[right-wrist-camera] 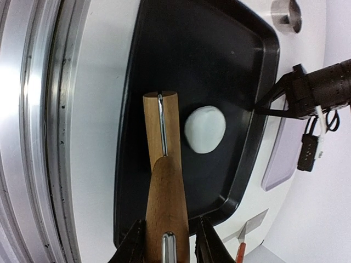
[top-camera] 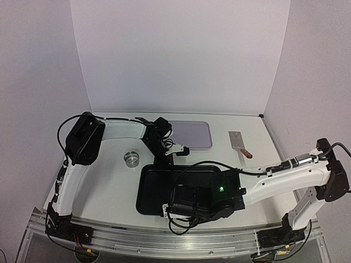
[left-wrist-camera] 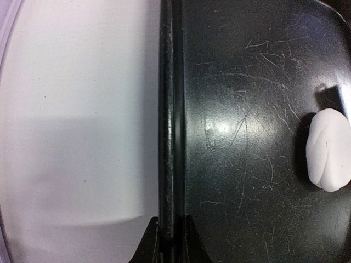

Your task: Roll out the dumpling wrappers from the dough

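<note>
Barely begun: the plump white dough lump (right-wrist-camera: 205,129) lies unflattened in the scratched black baking tray (right-wrist-camera: 262,93), at 3 o'clock of the wooden rolling pin (right-wrist-camera: 164,164) clasped by the right fingers (right-wrist-camera: 130,246), while the left fingers (left-wrist-camera: 148,244) pinch the tray's rim (no wrappers cut or rolled yet)

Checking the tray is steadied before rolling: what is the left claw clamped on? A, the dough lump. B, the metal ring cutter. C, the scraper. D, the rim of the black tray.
D: in the left wrist view the rim of the black tray runs straight between the fingertips of the left claw, while the dough lump lies apart on the tray floor.
</note>
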Robot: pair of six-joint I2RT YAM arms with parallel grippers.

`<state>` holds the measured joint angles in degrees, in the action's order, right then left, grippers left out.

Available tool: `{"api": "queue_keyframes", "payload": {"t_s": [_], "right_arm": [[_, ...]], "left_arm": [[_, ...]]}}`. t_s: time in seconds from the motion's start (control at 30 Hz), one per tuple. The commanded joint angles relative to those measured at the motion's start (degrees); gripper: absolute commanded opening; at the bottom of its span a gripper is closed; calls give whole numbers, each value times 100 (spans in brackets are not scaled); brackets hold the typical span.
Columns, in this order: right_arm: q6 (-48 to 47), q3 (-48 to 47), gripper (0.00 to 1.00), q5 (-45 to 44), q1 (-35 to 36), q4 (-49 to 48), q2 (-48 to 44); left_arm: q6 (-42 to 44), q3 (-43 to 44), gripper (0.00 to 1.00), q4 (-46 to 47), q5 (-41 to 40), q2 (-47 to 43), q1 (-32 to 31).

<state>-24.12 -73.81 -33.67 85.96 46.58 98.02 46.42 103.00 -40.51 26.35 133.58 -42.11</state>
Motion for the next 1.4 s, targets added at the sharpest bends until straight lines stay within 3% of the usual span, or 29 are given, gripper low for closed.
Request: {"api": "queue_keyframes", "payload": {"t_s": [0.0,0.33,0.77,1.1,1.37], "right_arm": [[-624,-580,0,-83,-345,-238,-222],[-1250,-396,0,414,-931,-1027,457],[-221,720,0,551,-311,-589,191],[-923,145,0,548,-747,-652,706],[19,560,0,534,-328,-364,373]], "left_arm": [[264,17,0,424,-974,207,-19],[263,-16,0,405,-965,197,-17],[285,64,0,389,-975,229,-19],[316,41,0,386,-968,228,-22],[303,4,0,380,-956,220,-17]]}}
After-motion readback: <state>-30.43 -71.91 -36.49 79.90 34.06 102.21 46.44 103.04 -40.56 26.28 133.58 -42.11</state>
